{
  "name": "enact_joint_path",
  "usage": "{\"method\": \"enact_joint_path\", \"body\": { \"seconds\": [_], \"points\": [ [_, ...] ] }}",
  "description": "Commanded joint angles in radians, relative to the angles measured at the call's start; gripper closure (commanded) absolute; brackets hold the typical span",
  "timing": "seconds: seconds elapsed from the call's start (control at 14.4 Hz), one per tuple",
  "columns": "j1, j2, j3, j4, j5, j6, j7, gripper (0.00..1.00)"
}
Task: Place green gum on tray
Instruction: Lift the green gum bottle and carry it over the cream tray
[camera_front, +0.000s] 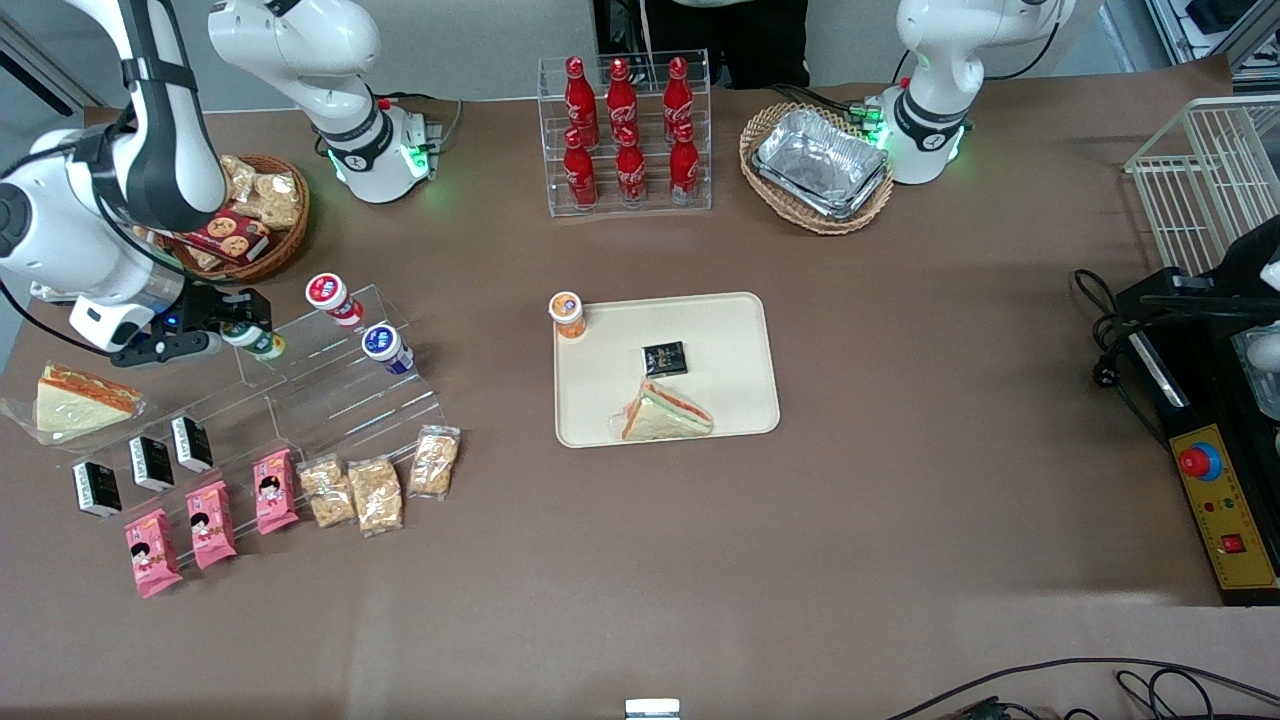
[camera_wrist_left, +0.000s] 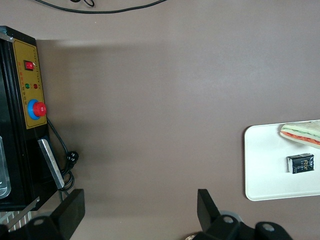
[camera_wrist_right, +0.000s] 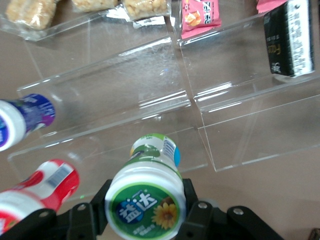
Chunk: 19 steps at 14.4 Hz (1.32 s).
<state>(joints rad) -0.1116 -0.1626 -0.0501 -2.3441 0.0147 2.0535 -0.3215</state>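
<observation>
Gripping the green gum (camera_wrist_right: 146, 200) between both fingers, my gripper (camera_front: 243, 337) sits at the clear acrylic display steps (camera_front: 330, 375), toward the working arm's end of the table. I see the canister clamped beside the red-lidded canister (camera_front: 331, 297) — well apart from the tray (camera_front: 740, 390), which holds a sandwich (camera_front: 665, 412).
</observation>
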Motion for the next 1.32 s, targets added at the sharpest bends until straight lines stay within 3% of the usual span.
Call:
{"method": "enact_joint_path", "body": {
  "seconds": [0.0, 0.35, 0.56, 0.69, 0.9, 1.04, 1.25],
  "points": [
    [0.007, -0.031, 0.016, 0.193, -0.016, -0.258, -0.002, 0.85],
    [0.007, -0.032, 0.071, 0.498, 0.002, -0.648, 0.016, 0.85],
    [0.006, -0.032, 0.146, 0.647, 0.06, -0.814, 0.146, 0.85],
    [0.006, -0.035, 0.212, 0.678, 0.16, -0.864, 0.282, 0.85],
    [0.006, -0.046, 0.404, 0.689, 0.244, -0.834, 0.555, 0.85],
    [0.009, -0.035, 0.495, 0.689, 0.321, -0.729, 0.715, 0.85],
    [0.007, 0.044, 0.702, 0.672, 0.317, -0.546, 0.968, 0.85]
  ]
}}
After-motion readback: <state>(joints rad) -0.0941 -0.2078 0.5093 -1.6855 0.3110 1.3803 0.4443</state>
